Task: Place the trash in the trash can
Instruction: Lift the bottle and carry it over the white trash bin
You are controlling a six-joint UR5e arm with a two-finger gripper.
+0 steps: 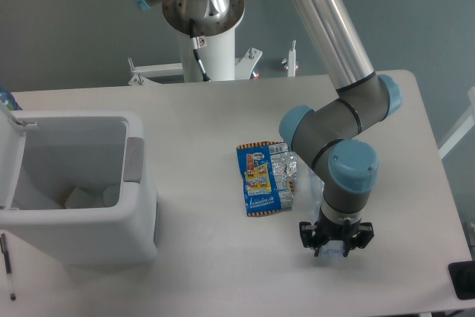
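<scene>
The crumpled blue-and-silver snack wrapper [265, 178] with orange edges lies flat on the white table, just left of my arm. The crushed clear plastic bottle [315, 187] is mostly hidden under my wrist; a pale piece of it shows between the black fingers. My gripper [335, 247] points straight down at the table near the front edge, its fingers standing either side of that piece. The fingertips are in view, but I cannot tell whether they press on it. The white trash can [141, 217] with its grey side panel stands at the left, lid open.
The can holds some white scraps [78, 197]. A thin pen [7, 266] lies beside the can at the table's front left. A black object [464, 280] sits at the front right corner. The robot's white base column [206, 42] stands behind the table.
</scene>
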